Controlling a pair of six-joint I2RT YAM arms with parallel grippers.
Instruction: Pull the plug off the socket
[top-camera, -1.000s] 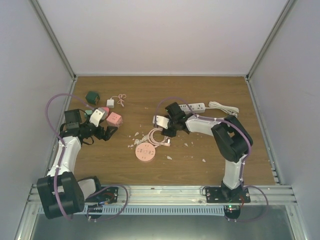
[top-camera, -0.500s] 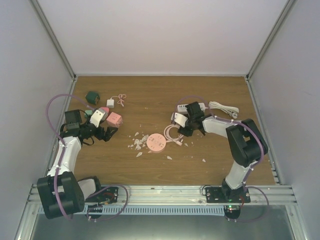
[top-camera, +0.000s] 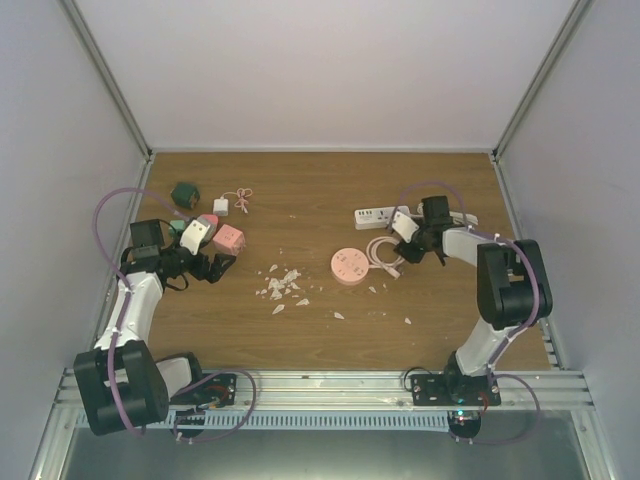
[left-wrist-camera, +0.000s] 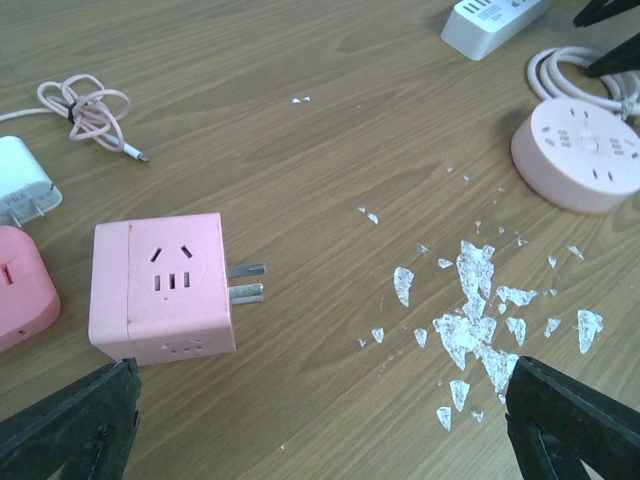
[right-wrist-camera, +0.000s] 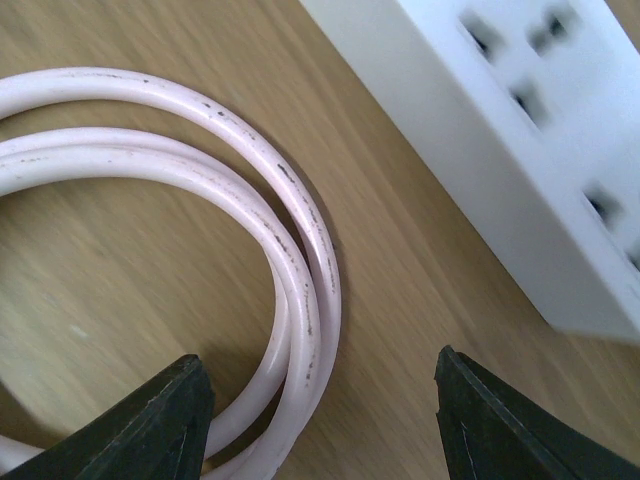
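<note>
A pink cube plug (left-wrist-camera: 165, 285) lies on the wooden table with its metal prongs bare and pointing right, plugged into nothing; it also shows in the top view (top-camera: 228, 238). My left gripper (left-wrist-camera: 320, 430) is open and empty, just in front of the cube (top-camera: 217, 265). A round pink socket (top-camera: 349, 267) lies mid-table with its pink cord (right-wrist-camera: 300, 250) coiled beside it. My right gripper (right-wrist-camera: 320, 420) is open and low over that coil (top-camera: 400, 250); the cord lies between its jaws, near the left one.
A white power strip (top-camera: 385, 214) lies just behind the right gripper and close in the right wrist view (right-wrist-camera: 520, 150). White fragments (left-wrist-camera: 480, 300) are scattered mid-table. A white charger (left-wrist-camera: 20, 180), a pink cable (left-wrist-camera: 90, 105), a second pink block (left-wrist-camera: 20, 300) and a green cube (top-camera: 184, 193) lie at the left.
My right arm has swung right and back toward the power strip, and the round pink socket and its cord have moved right with it. The left arm has not moved.
</note>
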